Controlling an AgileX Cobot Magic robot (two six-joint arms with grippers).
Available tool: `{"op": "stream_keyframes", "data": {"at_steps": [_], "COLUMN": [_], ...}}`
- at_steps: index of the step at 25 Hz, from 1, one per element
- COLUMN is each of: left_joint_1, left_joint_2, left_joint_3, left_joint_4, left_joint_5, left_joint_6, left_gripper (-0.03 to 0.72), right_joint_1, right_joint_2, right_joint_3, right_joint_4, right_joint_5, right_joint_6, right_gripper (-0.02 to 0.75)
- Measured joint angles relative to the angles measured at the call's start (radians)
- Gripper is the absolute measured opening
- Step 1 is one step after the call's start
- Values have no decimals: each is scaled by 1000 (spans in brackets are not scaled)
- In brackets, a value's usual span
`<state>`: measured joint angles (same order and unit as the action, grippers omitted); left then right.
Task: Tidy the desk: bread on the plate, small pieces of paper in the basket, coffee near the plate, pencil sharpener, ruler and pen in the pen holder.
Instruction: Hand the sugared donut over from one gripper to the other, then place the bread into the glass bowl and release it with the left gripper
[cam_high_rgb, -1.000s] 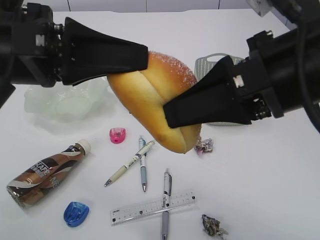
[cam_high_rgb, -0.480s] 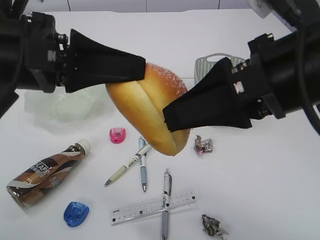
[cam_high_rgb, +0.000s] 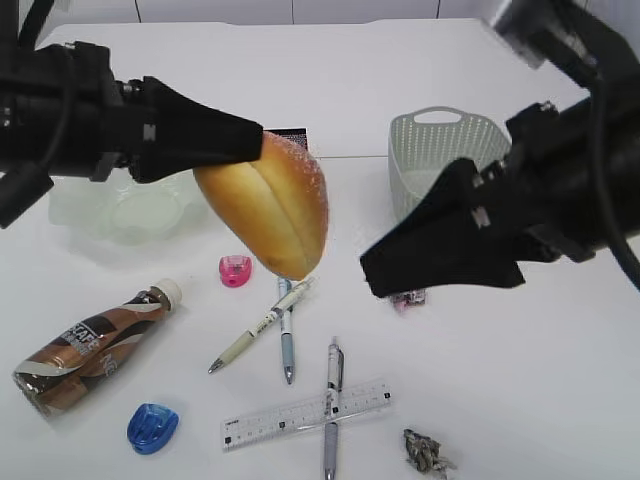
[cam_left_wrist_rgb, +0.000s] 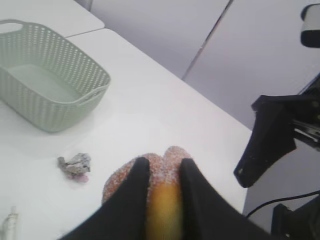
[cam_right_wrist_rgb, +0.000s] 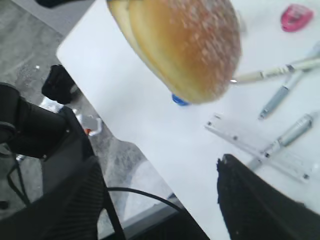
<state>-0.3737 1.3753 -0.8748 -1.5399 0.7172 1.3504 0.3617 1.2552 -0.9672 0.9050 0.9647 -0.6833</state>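
Bread (cam_high_rgb: 265, 215), exterior view: clamped by the left gripper (cam_high_rgb: 255, 140), lifted right of the plate (cam_high_rgb: 120, 205); the right gripper (cam_high_rgb: 375, 275) has just released and backed away. Left wrist view: fingers (cam_left_wrist_rgb: 132, 195) pinch the bread (cam_left_wrist_rgb: 172, 160). Right wrist view: right gripper spread empty below the bread (cam_right_wrist_rgb: 185, 50).

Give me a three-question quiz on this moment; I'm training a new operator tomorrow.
1. True or false: the right gripper holds the bread.
2. Which sharpener lies nearest the bottle: A pink, B blue?
3. Fill in: the ruler lies across a ____.

Key: 1 false, the left gripper holds it; 2 B; 3 pen.
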Motion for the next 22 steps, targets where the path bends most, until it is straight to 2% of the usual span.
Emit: {"op": "stream_keyframes", "data": {"at_steps": [7, 10, 12, 17, 22], "left_joint_1": [85, 140, 173, 220, 231], "left_joint_2": [0, 0, 0, 0, 8], "left_joint_3": [0, 0, 0, 0, 0], "left_joint_4": [72, 105, 157, 342, 376], "left_joint_5": [-71, -85, -107, -239, -424], "left_joint_6": [0, 0, -22, -149, -184], "left_gripper": [107, 106, 106, 106, 95], "right_joint_1": [0, 0, 0, 0, 0], "right_joint_2": [0, 0, 0, 0, 0], "right_joint_3": [0, 0, 0, 0, 0], "right_joint_4": [-462, -600, -639, -650, -650], "right_joint_5": [8, 21, 36, 72, 81], "right_joint_6": [361, 468, 499, 515, 517], "right_gripper": [524, 524, 524, 524, 524]}}
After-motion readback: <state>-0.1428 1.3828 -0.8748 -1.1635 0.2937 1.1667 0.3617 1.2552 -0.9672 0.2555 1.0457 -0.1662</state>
